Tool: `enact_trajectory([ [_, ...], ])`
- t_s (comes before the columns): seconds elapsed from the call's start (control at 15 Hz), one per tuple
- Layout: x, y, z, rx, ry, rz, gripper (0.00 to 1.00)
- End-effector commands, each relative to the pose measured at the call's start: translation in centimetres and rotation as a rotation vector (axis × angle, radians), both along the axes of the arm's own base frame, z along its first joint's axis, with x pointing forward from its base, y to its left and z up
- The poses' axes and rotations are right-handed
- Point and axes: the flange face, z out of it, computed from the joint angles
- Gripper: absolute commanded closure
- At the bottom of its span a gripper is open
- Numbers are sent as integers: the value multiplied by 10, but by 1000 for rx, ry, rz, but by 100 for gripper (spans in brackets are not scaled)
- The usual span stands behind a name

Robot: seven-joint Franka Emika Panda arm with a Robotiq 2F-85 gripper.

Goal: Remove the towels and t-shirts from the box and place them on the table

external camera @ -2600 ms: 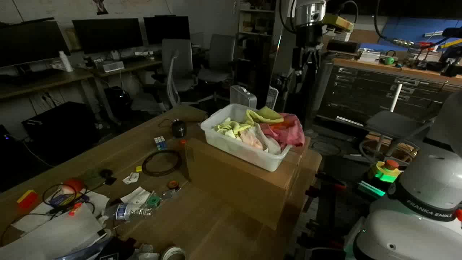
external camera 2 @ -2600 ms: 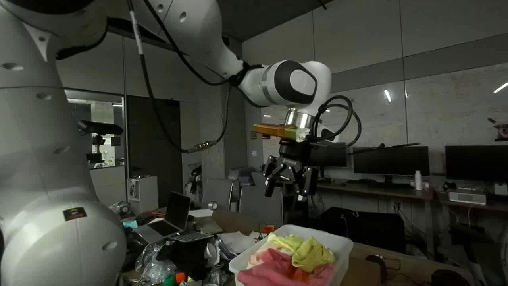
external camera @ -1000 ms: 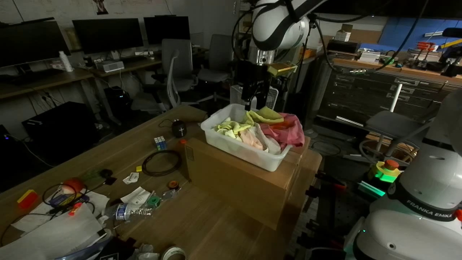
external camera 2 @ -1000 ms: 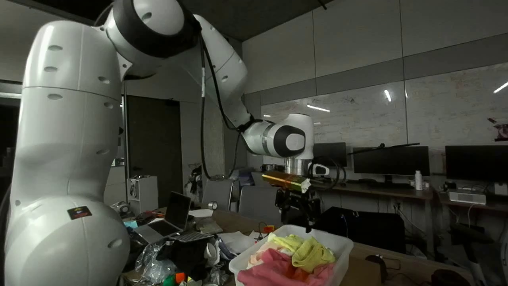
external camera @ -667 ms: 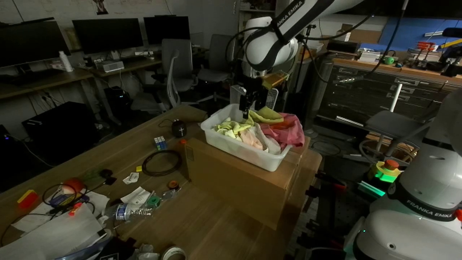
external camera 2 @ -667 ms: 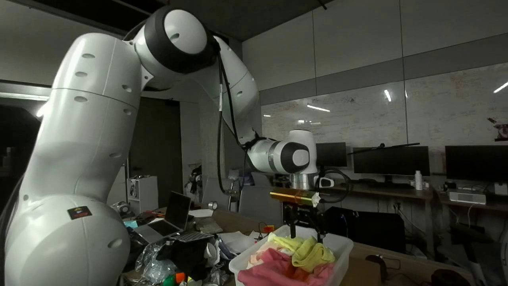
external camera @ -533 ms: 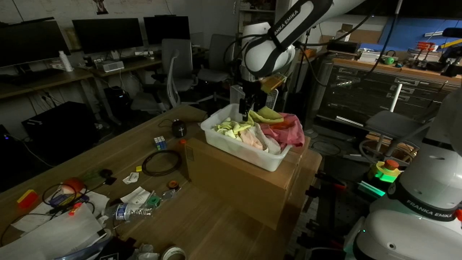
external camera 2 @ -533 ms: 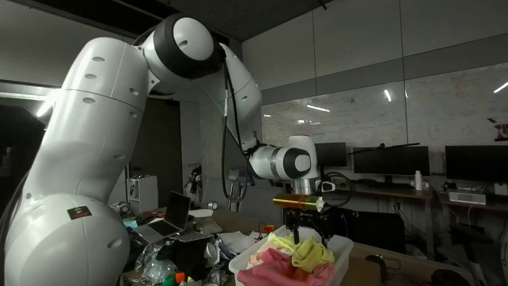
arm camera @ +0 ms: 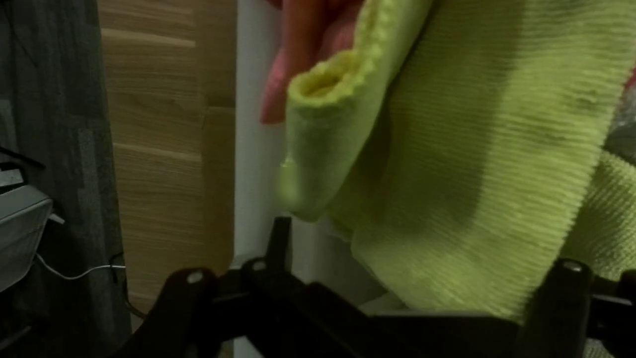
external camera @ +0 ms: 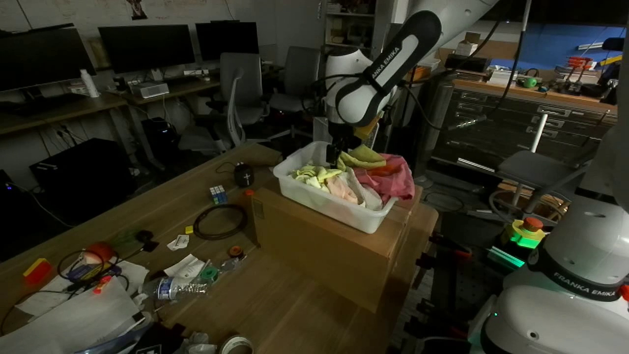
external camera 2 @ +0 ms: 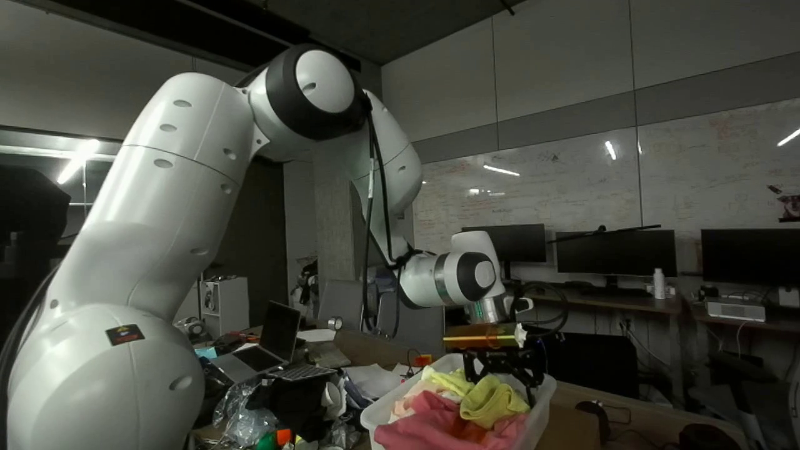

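The box [external camera: 334,209], a white plastic bin, holds the heaped cloths. A yellow-green towel [arm camera: 472,174] lies on top, a pink-red cloth [external camera 2: 425,425] beside it, and pale pieces [external camera: 366,189] sit lower. My gripper [arm camera: 422,263] points down just over the bin, jaws wide apart. In the wrist view one finger [arm camera: 279,241] stands by the bin's side wall, while the opposite one overlaps the towel's far edge. The towel spans the space between them without being clamped; whether the tips touch it I cannot tell. The wooden table [external camera: 275,300] extends below.
A brown cardboard carton [external camera: 314,250] on the table carries the bin. On the table's left part, in the first exterior view, are a black cable coil [external camera: 220,222], a puzzle cube [external camera: 218,195], a plastic bottle [external camera: 182,288] and papers [external camera: 88,314]. A laptop [external camera 2: 278,334] stands amid clutter.
My gripper has swung over the bin and come down until its fingers are at the level of the cloths. The jaws have stayed open. Box and cloths look unmoved.
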Motion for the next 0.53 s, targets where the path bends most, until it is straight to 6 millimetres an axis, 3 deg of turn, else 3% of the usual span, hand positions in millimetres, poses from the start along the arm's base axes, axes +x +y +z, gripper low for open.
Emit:
enact_trajectory([
  [0.0,10,-6,6,-34,-39,1,34],
  [0.47,5,-1,20,-18,-39,-33,87],
])
